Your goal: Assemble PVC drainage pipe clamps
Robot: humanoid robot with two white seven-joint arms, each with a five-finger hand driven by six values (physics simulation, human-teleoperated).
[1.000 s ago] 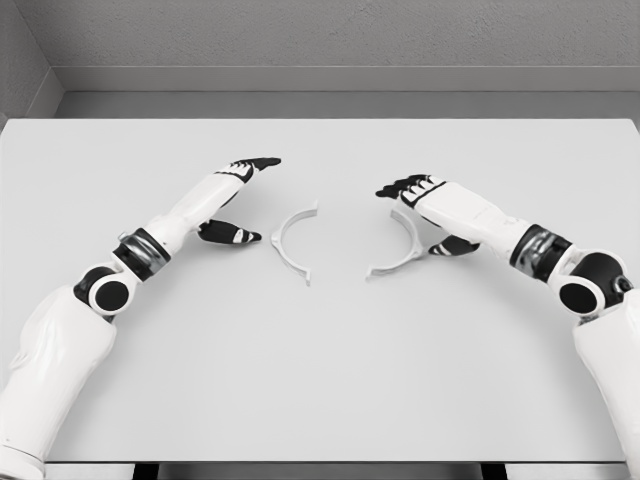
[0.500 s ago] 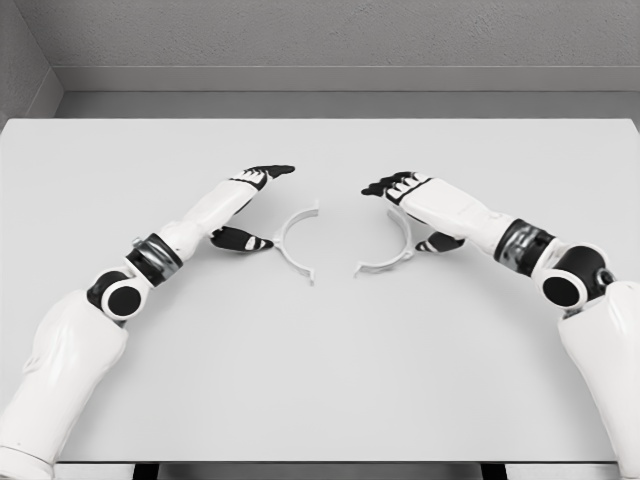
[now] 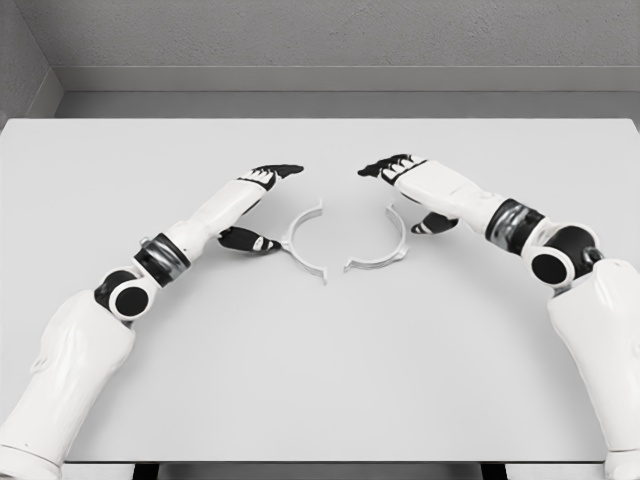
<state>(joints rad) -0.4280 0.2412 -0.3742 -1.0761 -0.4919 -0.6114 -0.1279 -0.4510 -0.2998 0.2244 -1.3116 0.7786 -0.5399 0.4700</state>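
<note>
Worktop (image 3: 320, 400): plain light-grey table, near edge at bottom of view; the strip along the near edge carries nothing but the arms coming in at the two near corners.
Writing/labels: no brand, label or text readable on arms, hands, clamp parts or table.
Left arm: enters at near-left corner, forearm runs diag. toward worktop centre.
Left hand (image 3: 255, 205): left of centre, fingers spread & relaxed, holding nothing. Thumb low, tip just beside outer curve of left clamp half (image 3: 303, 240); can't tell if touching. Fingertips (image 3: 285, 170) reach past the piece's far end, above the table.
Left clamp half: thin white half-ring w/ small end tabs, flat on worktop about centre, opening faces right.
Right clamp half (image 3: 385, 255): same shape, mirror pose, opening faces left, just right of centre. The 2 halves face each other, near but apart; gap narrowest at near tabs.
Right arm: enters at near-right corner, forearm runs diag. toward centre.
Right hand (image 3: 420, 190): fingers extended & loose, gripping nothing. Thumb down by outer curve of right clamp half; contact unclear. Fingertips (image 3: 372, 168) point left, beyond the piece's far end.
Far: far edge of worktop, then grey wall (image 3: 320, 40).
</note>
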